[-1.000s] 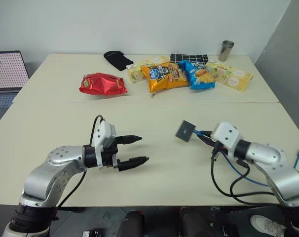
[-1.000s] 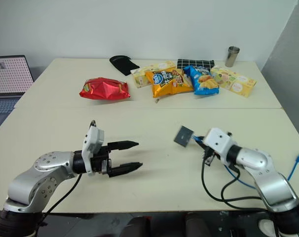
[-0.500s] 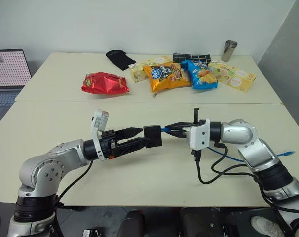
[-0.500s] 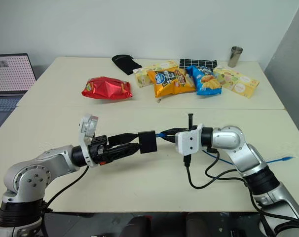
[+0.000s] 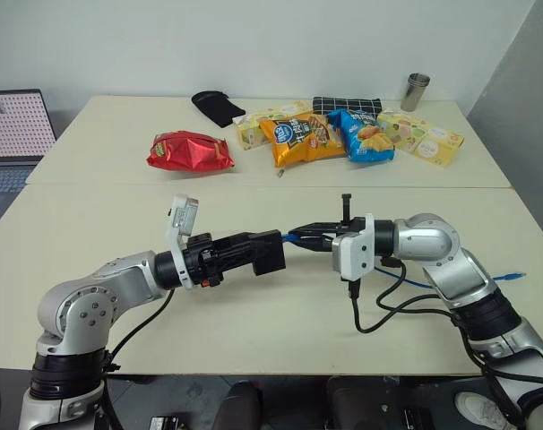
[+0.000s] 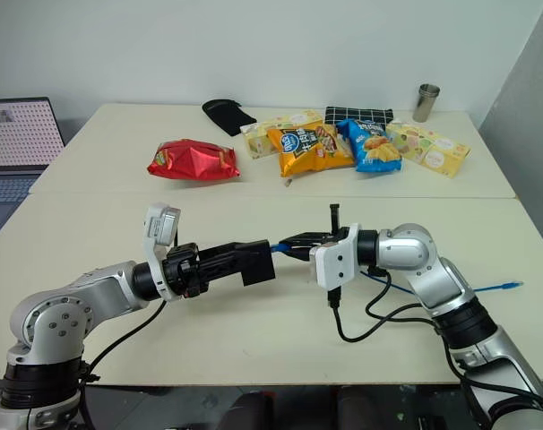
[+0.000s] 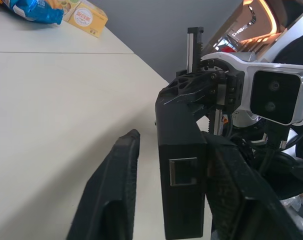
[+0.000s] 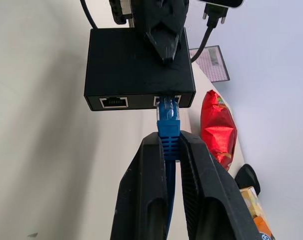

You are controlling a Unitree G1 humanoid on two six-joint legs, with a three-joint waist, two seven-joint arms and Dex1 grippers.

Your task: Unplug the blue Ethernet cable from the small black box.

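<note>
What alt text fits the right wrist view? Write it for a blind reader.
The right gripper pinches the bright-blue Ethernet cable, whose plug is in a port of the small matte-black box. The left gripper is closing on the box above a beige table.

Matte-black small black box [image 5: 268,252] in the middle, bright blue Ethernet cable [image 8: 168,131] running from it. Cream tabletop [image 5: 254,193]. On the far side: red snack bag [image 5: 188,150], orange bag [image 5: 297,139], blue bag [image 5: 362,134], black-and-white checkered pouch [image 5: 344,105], black cloth [image 5: 214,107], silver cup [image 5: 413,91].
</note>
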